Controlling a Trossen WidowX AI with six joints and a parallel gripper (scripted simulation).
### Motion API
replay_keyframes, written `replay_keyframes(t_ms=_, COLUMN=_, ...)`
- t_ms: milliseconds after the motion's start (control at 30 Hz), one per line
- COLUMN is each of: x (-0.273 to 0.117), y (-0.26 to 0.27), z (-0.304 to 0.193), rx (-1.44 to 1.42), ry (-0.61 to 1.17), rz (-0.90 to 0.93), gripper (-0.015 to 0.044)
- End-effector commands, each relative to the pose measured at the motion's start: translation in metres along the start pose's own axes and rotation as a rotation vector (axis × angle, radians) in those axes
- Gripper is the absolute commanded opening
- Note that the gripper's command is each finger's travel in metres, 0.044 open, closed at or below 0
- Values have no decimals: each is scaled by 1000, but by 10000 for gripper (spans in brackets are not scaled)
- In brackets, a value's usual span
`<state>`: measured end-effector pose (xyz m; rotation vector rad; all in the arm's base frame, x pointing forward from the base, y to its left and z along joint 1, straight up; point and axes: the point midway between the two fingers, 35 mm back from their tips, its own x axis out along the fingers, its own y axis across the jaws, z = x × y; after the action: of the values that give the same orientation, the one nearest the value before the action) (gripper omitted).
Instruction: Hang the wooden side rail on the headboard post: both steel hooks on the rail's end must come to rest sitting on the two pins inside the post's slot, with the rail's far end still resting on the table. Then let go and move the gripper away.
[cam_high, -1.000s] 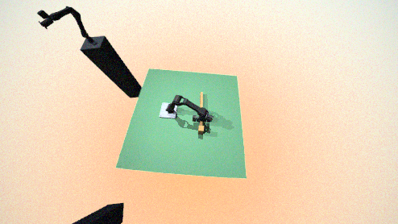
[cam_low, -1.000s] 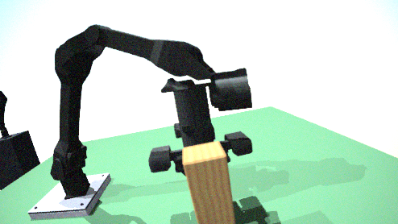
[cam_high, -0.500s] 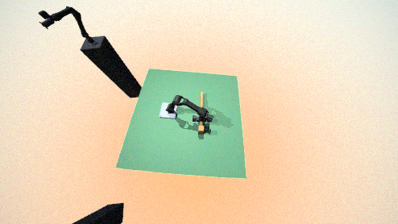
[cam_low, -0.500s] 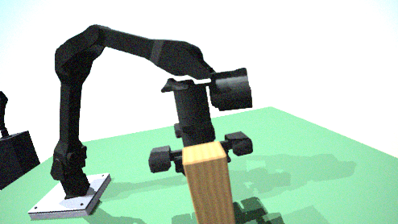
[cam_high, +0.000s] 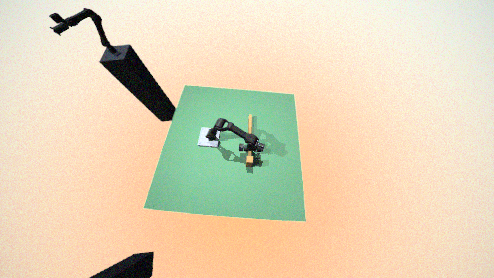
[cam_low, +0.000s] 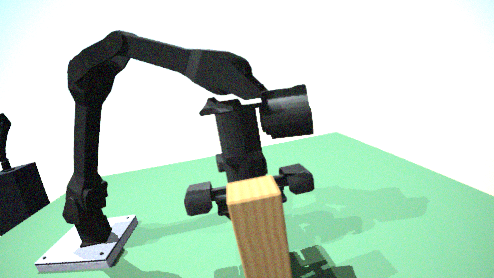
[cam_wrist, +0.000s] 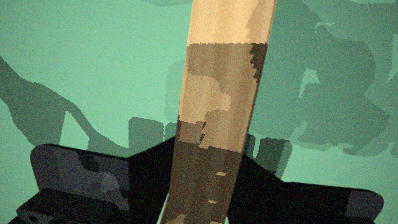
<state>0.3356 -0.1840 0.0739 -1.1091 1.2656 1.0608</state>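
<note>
Post (cam_high: 249, 160) (cam_low: 260, 230): upright, near the gripper (cam_high: 251, 147) (cam_low: 251, 190) (cam_wrist: 202, 143)
Rail (cam_high: 250, 122) (cam_wrist: 220, 75): long axis points toward post
Gripper: clamped on rail

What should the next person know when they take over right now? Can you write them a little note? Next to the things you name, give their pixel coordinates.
Tool (cam_high: 251, 147) (cam_low: 248, 188) (cam_wrist: 202, 143): shut on the rail (cam_high: 250, 122) (cam_wrist: 225, 95).
Post (cam_high: 249, 161) (cam_low: 260, 230): upright; the rail runs toward it.
Done: rail gripped.
Can't tell: whether the hooks sit on the pins, or the far end rests on the table.
Left: check both, seat the hooks if needed, let go, move away.
</note>
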Motion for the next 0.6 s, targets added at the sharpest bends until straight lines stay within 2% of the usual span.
replay_keyframes(t_ms=0, x=-1, y=0, z=-2, rx=-1, ry=7, rz=-5, gripper=0)
replay_keyframes(t_ms=567, x=-3, y=0, z=-4, rx=-1, ry=7, rz=-5, gripper=0)
